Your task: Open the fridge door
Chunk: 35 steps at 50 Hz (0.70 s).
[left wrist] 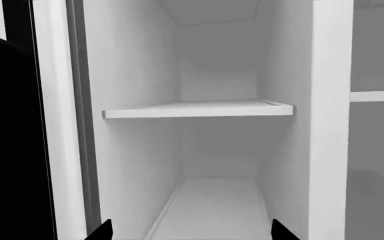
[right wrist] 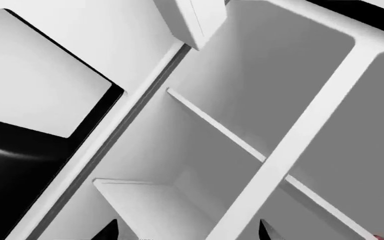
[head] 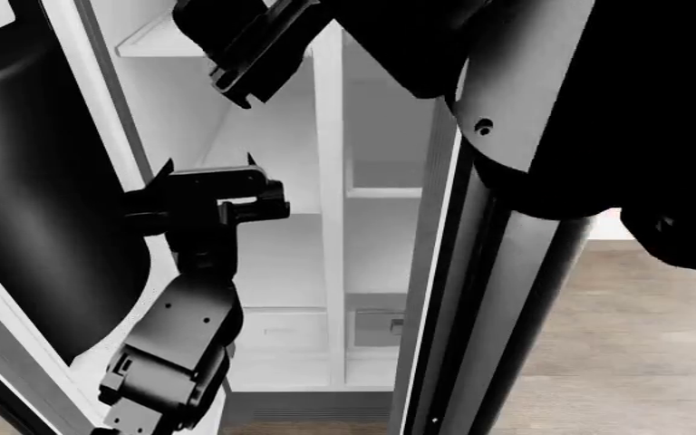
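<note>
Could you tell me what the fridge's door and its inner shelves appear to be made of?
The fridge door looks like glossy dark steel: its outer face is near-black with soft, smeared highlights. The inner shelves and the divider wall look like matte white plastic, flat and evenly shaded with no glare, though as a simulator's render that stays a guess.

Not much else around tbh, basically just the floor (head: 644,362): greyish-brown wood-look planks with faint seams running across, filling the lower right of the head view. Right above the floor's far edge there's a small pale patch of wall (head: 611,224). The right wrist view also has a tiny reddish speck (right wrist: 381,236), too small to tell what it is
</note>
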### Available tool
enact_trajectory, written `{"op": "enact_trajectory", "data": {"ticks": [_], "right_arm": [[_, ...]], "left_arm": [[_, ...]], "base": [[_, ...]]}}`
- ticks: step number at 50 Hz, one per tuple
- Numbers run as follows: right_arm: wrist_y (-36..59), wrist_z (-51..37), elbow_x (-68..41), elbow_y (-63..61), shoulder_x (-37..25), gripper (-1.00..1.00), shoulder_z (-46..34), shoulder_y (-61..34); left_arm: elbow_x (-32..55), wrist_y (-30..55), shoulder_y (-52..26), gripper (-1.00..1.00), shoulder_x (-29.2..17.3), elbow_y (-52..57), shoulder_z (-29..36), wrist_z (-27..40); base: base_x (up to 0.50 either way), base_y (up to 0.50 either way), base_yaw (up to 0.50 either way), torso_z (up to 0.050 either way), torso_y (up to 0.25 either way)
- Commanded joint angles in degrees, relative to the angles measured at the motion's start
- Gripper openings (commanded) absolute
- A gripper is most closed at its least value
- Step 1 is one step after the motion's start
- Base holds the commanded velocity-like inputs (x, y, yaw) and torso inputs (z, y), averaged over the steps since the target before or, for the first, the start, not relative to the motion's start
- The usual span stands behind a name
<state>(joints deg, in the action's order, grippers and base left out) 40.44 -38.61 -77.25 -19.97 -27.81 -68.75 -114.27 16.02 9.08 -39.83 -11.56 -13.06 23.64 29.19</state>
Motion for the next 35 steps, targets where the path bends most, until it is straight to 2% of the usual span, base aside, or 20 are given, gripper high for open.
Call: {"op": "enact_trajectory", "data": {"ticks": [1, 4, 7, 9, 17, 35], "right_arm": [[-5.3, 10.4, 6.2, 10.5, 0.9, 1.0, 0.5, 4.2], [-5.4, 12.7, 6.8, 14.8, 1.6, 1.0, -0.5, 5.4], [-7.9, 13.4, 7.6, 15.6, 1.6, 1.0, 0.2, 6.9], [-3.7, 11.0, 6.9, 15.9, 2.3, 1.0, -1.9, 6.5], [-2.7, 9.1, 6.6, 11.8, 2.0, 1.0, -2.4, 6.6], [-2.5, 9.1, 6.7, 11.7, 2.0, 1.0, -2.2, 6.7]], "left_arm": [[-1.1, -2.5, 0.4, 1.0, 1.1, -2.2, -0.9, -1.7], [-1.1, -2.7, 0.5, 1.0, 1.1, -2.3, -0.9, -1.6], [0.0, 2.2, -0.7, 1.0, 0.5, 1.6, -1.1, -0.9], [-1.0, -3.0, 0.5, 1.0, 1.1, -2.7, -0.8, -1.5], [-1.0, -3.1, 0.5, 1.0, 1.1, -2.8, -0.7, -1.2], [-0.6, -3.3, 0.4, 1.0, 0.9, -2.8, -0.3, -1.0]], "base": [[0.0, 0.0, 0.0, 0.0, 0.0], [0.0, 0.0, 0.0, 0.0, 0.0], [0.0, 0.0, 0.0, 0.0, 0.0], [0.0, 0.0, 0.0, 0.0, 0.0], [0.0, 0.0, 0.0, 0.0, 0.0], [0.0, 0.0, 0.0, 0.0, 0.0]]}}
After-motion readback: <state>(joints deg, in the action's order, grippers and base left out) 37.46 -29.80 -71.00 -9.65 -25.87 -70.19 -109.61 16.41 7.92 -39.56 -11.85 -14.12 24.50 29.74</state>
